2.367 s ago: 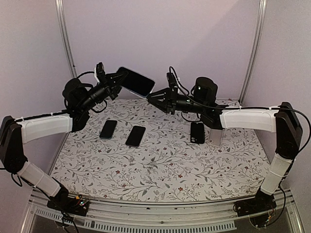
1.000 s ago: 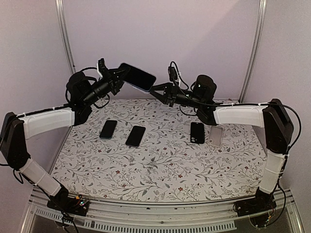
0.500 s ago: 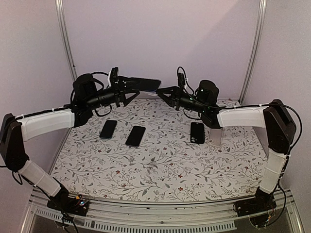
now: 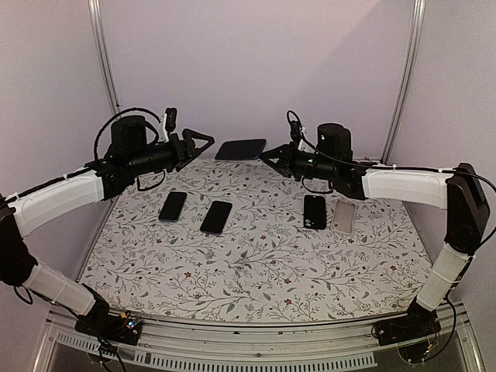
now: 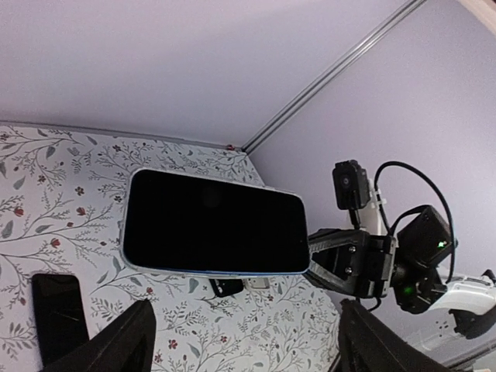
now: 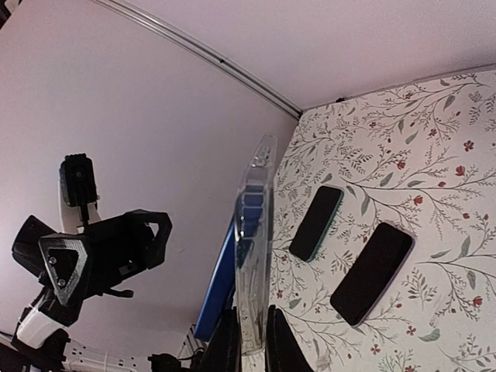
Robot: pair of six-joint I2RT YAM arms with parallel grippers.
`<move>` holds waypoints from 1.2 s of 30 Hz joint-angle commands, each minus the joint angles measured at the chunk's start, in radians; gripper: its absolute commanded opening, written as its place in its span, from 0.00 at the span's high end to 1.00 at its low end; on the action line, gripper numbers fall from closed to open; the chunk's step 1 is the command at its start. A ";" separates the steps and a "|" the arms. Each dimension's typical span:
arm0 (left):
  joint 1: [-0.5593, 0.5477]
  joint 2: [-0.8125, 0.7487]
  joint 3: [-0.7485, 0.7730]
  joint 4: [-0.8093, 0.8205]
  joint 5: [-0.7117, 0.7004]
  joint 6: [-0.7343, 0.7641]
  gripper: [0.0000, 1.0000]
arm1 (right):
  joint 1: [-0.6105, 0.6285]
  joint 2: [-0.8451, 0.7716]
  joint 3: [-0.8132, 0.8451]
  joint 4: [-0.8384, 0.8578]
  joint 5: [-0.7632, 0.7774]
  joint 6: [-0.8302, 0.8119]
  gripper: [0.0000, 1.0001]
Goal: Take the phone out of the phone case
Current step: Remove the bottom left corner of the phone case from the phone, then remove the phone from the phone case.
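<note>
The phone, dark screen up, hangs level above the table's far edge in its clear phone case. My right gripper is shut on the case's right end. In the right wrist view the fingers pinch the clear edge, and the phone's blue back leans out of the case on the left. My left gripper stands open just left of the phone, apart from it. In the left wrist view the phone sits beyond the spread fingertips.
Two dark phones lie on the floral table left of centre. A black phone and a pale clear case lie to the right. Purple walls and metal posts close in the back.
My left gripper has opened, let go of the phone and moved lower. The phone has tipped from tilted to level, held by the right gripper alone.
</note>
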 commanded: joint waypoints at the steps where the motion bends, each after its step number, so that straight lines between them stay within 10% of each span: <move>1: -0.046 0.023 0.081 -0.198 -0.142 0.219 0.18 | 0.008 -0.064 0.072 -0.218 0.109 -0.175 1.00; 13: -0.235 0.235 0.324 -0.383 -0.378 0.471 0.19 | 0.076 -0.010 0.239 -0.628 0.206 -0.287 1.00; 36: -0.398 0.383 0.400 -0.436 -0.554 0.586 0.19 | 0.081 0.013 0.220 -0.639 0.196 -0.181 1.00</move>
